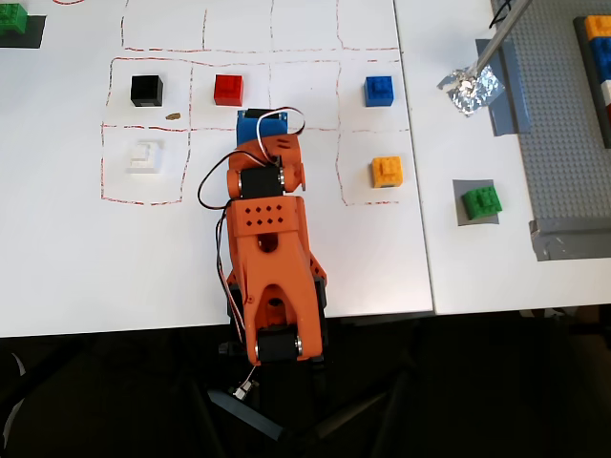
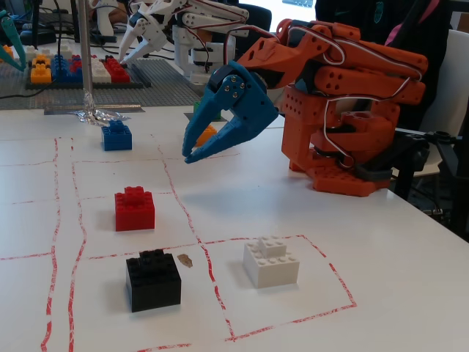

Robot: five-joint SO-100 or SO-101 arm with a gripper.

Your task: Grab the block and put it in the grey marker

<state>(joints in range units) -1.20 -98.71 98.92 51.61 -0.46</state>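
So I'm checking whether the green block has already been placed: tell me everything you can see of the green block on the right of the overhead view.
The green block is a small bright green plastic brick with raised studs on top, lying flat and upright. It sits on the grey marker, a flat mid-grey square slightly larger than the brick, and is skewed a little against the marker's edges. It lies right of the orange brick and left of the studded grey baseplate. Nothing else touches it; the pincer hangs far away, empty.
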